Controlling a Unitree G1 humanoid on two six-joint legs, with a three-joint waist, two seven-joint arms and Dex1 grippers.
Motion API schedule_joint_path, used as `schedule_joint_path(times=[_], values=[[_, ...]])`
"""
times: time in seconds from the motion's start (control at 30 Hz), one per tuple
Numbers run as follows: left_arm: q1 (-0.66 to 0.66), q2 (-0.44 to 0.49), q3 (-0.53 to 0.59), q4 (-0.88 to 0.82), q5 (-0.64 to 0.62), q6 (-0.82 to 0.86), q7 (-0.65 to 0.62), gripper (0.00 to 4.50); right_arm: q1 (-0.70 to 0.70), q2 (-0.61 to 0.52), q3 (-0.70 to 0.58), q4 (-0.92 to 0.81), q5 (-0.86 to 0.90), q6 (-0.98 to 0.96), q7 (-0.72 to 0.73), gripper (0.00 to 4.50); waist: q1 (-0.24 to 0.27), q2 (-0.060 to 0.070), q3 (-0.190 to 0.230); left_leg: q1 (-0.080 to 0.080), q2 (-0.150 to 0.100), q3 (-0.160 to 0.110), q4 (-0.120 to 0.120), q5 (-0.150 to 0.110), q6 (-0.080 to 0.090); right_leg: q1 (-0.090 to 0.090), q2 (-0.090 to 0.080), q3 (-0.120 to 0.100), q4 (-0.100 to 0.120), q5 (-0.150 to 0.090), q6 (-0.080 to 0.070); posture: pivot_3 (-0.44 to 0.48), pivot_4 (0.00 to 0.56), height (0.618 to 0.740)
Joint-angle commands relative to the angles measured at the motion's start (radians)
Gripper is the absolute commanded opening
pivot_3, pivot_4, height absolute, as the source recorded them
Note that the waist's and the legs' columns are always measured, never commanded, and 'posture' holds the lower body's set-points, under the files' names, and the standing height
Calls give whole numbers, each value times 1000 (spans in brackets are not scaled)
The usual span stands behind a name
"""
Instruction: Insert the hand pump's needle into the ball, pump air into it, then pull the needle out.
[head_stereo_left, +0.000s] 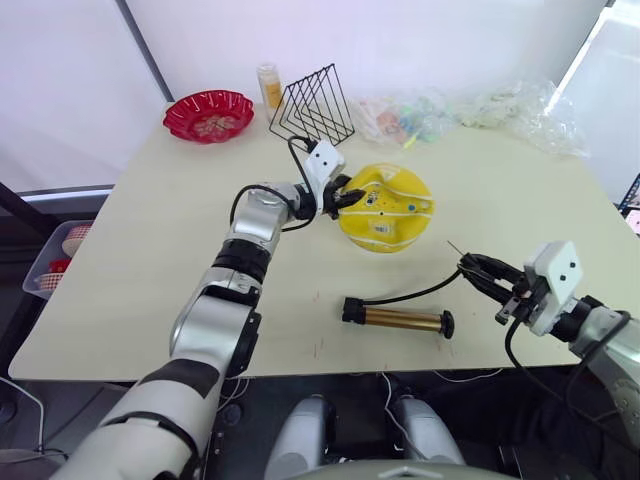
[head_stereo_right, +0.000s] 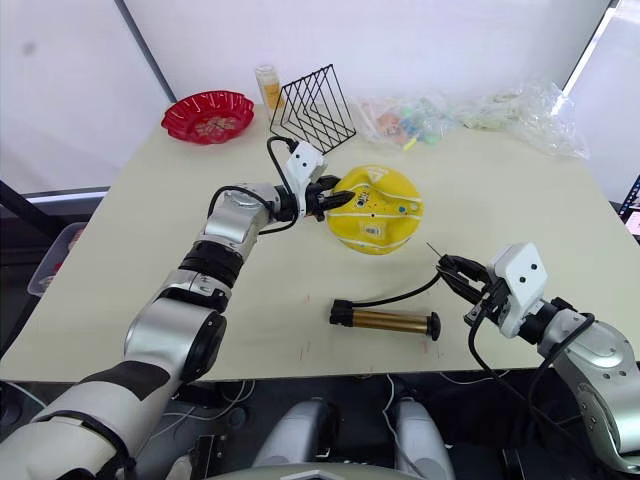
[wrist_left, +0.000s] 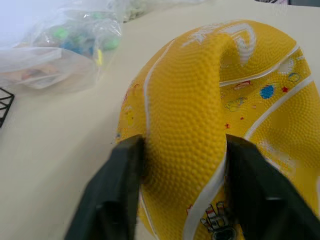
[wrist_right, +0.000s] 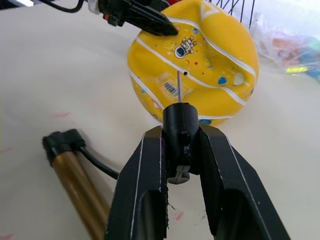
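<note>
A yellow, partly deflated ball (head_stereo_left: 385, 208) lies at the table's middle. My left gripper (head_stereo_left: 345, 195) is shut on a raised fold at the ball's left side; the left wrist view has its fingers (wrist_left: 125, 165) pressing that ridge from both sides. The hand pump (head_stereo_left: 400, 319), with a gold barrel and black caps, lies flat near the front edge. Its black hose (head_stereo_left: 420, 292) runs to the right. My right gripper (wrist_right: 181, 135) is shut on the black fitting at the hose's end. The needle (wrist_right: 179, 87) points toward the ball's small valve hole (wrist_right: 185, 73), a short gap away.
At the back of the table (head_stereo_left: 150, 290) stand a red bowl (head_stereo_left: 209, 115), a black wire rack (head_stereo_left: 313, 103) and a small bottle (head_stereo_left: 269, 85). Clear plastic bags (head_stereo_left: 470, 110) lie at the back right. A basket (head_stereo_left: 55, 260) sits beside the table's left edge.
</note>
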Motion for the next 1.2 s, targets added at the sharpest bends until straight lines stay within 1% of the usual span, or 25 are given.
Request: schedule_joint_path(times=[0.03,0.1,0.3,0.53,0.63,0.73,0.87,0.97,1.2], values=[[19,-15,34,-93,-30,9,18,450,-40,-3,-3,-52,31,64,-35,331,0,0,0,0,0,0,0,0,0,0,0,0,0,0,0,0,150,737],[42,-25,41,-139,-40,26,36,68,-81,-5,9,-50,37,112,-62,331,-2,0,0,0,0,0,0,0,0,0,0,0,0,0,0,0,150,737],[109,-46,52,-271,-44,93,92,68,-200,-5,44,-47,54,262,-135,331,2,0,0,0,0,-1,0,0,0,0,-3,-1,0,0,0,0,150,737],[198,-102,56,-459,-49,216,211,68,-395,13,139,2,26,451,-229,331,3,0,0,-1,-1,-1,0,0,0,-2,-6,0,0,0,0,0,150,737],[209,-110,51,-488,-42,240,242,68,-448,22,169,27,18,491,-241,331,2,0,0,-1,-1,-1,0,0,0,-2,-5,-1,0,0,0,0,150,737],[235,-123,45,-534,-40,277,280,68,-540,46,208,73,11,562,-259,331,0,0,0,-2,-1,0,-1,0,0,-2,-6,0,1,1,0,0,150,737],[257,-124,25,-566,-29,287,292,68,-632,67,263,131,-5,665,-277,331,0,0,0,-1,-1,-1,-1,0,0,-2,-6,-1,1,0,0,0,150,737],[262,-128,20,-569,-31,291,299,68,-691,106,293,177,-27,714,-301,331,0,0,0,-2,-1,-1,-1,0,0,-3,-6,-1,1,1,-1,0,150,737],[272,-130,8,-577,-32,299,296,68,-768,171,317,244,-65,770,-323,331,1,0,0,-2,-2,-1,-3,0,0,-4,-7,-1,0,1,-1,0,150,737]])
